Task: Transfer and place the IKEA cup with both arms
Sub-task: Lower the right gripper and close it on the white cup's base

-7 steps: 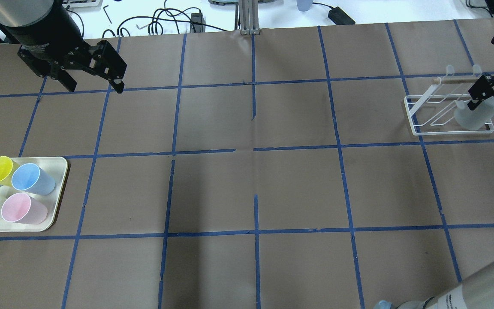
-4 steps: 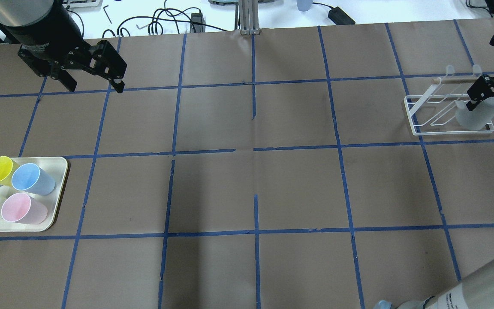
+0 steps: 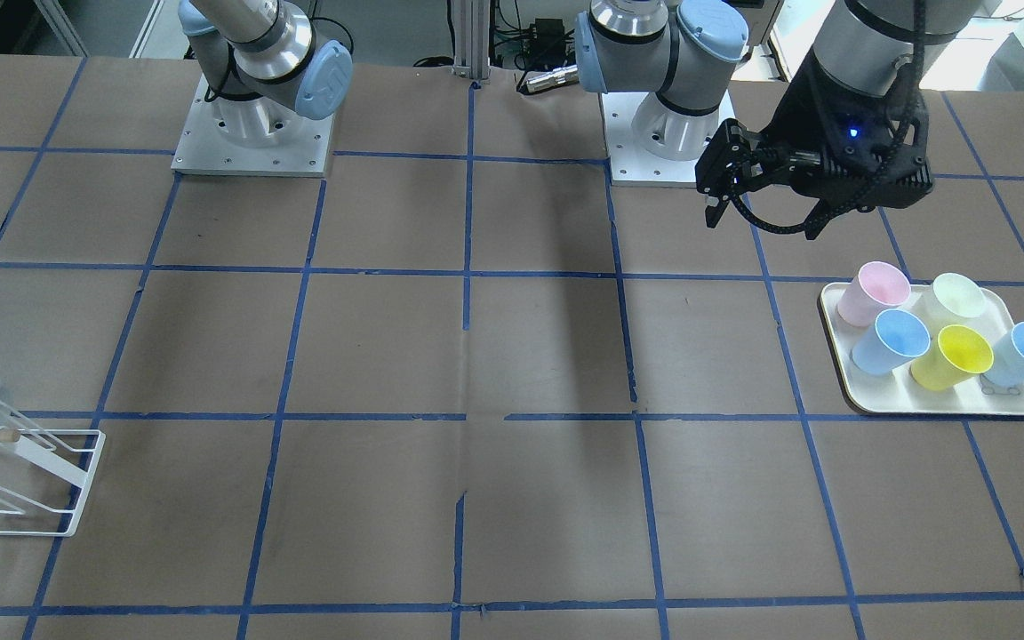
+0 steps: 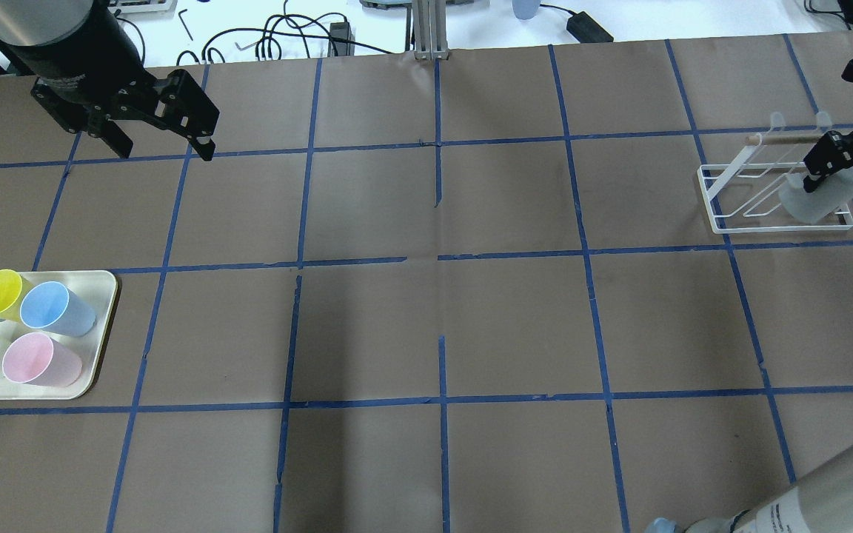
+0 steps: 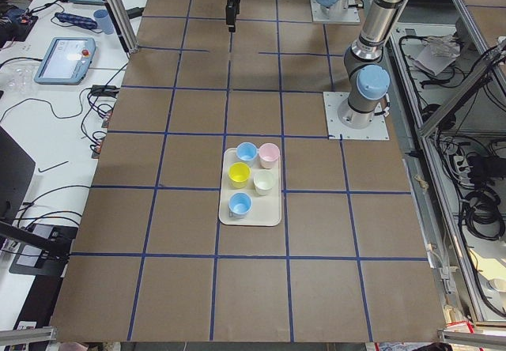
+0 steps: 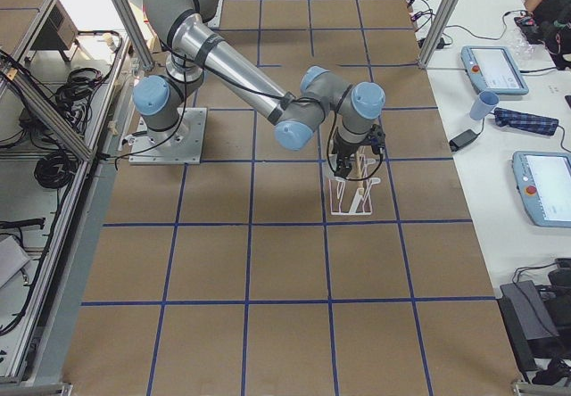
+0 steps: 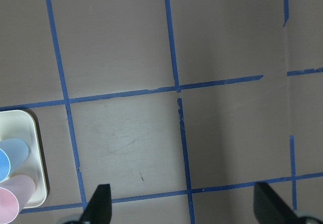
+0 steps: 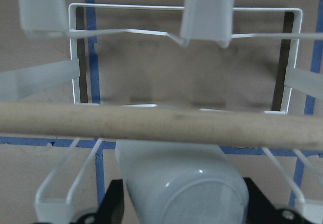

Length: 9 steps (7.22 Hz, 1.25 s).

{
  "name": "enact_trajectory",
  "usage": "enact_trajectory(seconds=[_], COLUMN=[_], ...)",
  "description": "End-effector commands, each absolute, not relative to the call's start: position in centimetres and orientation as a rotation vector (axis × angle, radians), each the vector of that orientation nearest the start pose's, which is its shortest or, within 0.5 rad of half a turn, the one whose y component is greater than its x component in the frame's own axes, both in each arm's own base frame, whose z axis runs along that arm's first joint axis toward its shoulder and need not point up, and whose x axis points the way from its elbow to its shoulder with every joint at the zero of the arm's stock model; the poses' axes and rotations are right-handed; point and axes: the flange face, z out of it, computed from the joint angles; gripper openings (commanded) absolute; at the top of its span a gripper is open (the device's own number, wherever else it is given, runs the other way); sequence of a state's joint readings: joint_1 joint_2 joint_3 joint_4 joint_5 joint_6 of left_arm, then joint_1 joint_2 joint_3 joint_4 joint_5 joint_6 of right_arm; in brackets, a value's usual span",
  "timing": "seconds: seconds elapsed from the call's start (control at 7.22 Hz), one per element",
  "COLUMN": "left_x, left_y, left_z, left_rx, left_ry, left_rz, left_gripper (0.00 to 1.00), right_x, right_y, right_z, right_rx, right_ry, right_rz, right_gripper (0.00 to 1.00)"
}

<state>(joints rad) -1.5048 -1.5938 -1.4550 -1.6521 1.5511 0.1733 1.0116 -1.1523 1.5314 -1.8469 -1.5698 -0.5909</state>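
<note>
– At the desk's (image 4: 515, 318) right end, entry one: the IKEA cup (image 4: 811, 207), pale grey, inside the white wire rack (image 4: 767, 229), low by its near right corner and apparently mouth-down. Whether it rests on the base wires cannot be told.

– Held by?

– By nothing yet; the right pincer (image 4: 843, 178) is still closing around the cup. In the wrist view a black finger (image 8: 113, 204) lies against each side of it, and the rack's wooden dowel (image 8: 161, 125) runs just across it.

– Entry two?

– The left pincer (image 4: 162, 148), spread and empty, hanging over the desk's far left, well apart from the cup. Nearer the robot on that side is the cream tray (image 4: 104, 296) with the coloured cups (image 4: 49, 307), none of them the task's.

– Hazards?

– Three, all judged.
  - The dowel is close, so a crooked withdrawal could catch the cup or a finger on it and lift the light rack.
  - If the cup is not firmly gripped, lifting could drop it, and it could tip against the wires or roll out.
  - A sideways nudge could slide the whole rack across the paper.

– Cause in each case?

– Tight clearance, plus a light rack that looks unfixed.
</note>
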Motion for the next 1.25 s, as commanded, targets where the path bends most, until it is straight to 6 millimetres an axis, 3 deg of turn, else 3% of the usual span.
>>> enact_trajectory(seconds=[0.0, 0.83, 1.11], left_x=[-10.2, -10.2, -10.2], left_y=[-50.9, -50.8, -50.8], left_z=[52.6, 52.6, 52.6], left_rx=[0.170, 0.170, 0.170], left_ry=[3.154, 3.155, 3.155], left_rz=[-0.023, -0.025, -0.023], left_gripper=[1.00, 1.00, 1.00], right_x=[-22.0, -22.0, -21.5], right_y=[-60.2, -60.2, -59.2], right_z=[29.3, 31.4, 33.8], right_rx=[-0.049, -0.055, -0.053], right_ry=[3.078, 3.093, 3.099], right_rz=[0.137, 0.113, 0.109], right_gripper=[0.69, 0.49, 0.44])
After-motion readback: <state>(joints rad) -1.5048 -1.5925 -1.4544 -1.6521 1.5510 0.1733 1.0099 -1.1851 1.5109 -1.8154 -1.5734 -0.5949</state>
